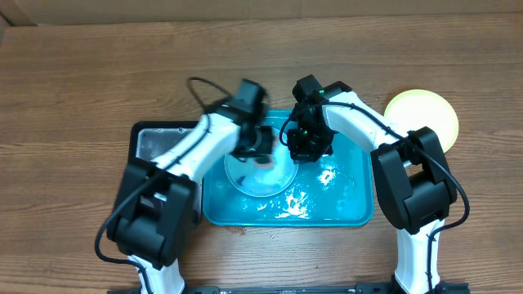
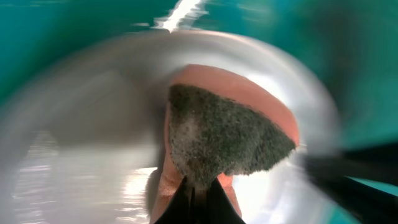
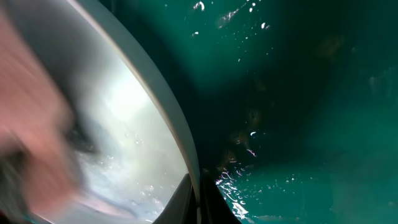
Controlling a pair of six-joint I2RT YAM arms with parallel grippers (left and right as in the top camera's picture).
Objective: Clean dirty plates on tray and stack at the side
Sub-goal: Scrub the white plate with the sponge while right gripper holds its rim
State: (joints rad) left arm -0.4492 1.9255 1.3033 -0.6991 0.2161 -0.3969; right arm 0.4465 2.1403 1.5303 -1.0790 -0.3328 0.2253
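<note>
One pale plate (image 1: 257, 184): laid in the tray (image 1: 347, 200), its rim pinched by the closed right gripper (image 3: 198, 202), evidently for steadying. One sponge (image 2: 224, 134): clamped in the closed left gripper (image 2: 198, 196) and pressed onto it for scrubbing. One yellow-green plate (image 1: 421, 117): set aside on the table (image 1: 82, 82).

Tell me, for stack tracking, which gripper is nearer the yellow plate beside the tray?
Right. The right gripper is left of the yellow plate, pinching the rim of the pale plate; the left gripper holds a sponge farther left.
</note>
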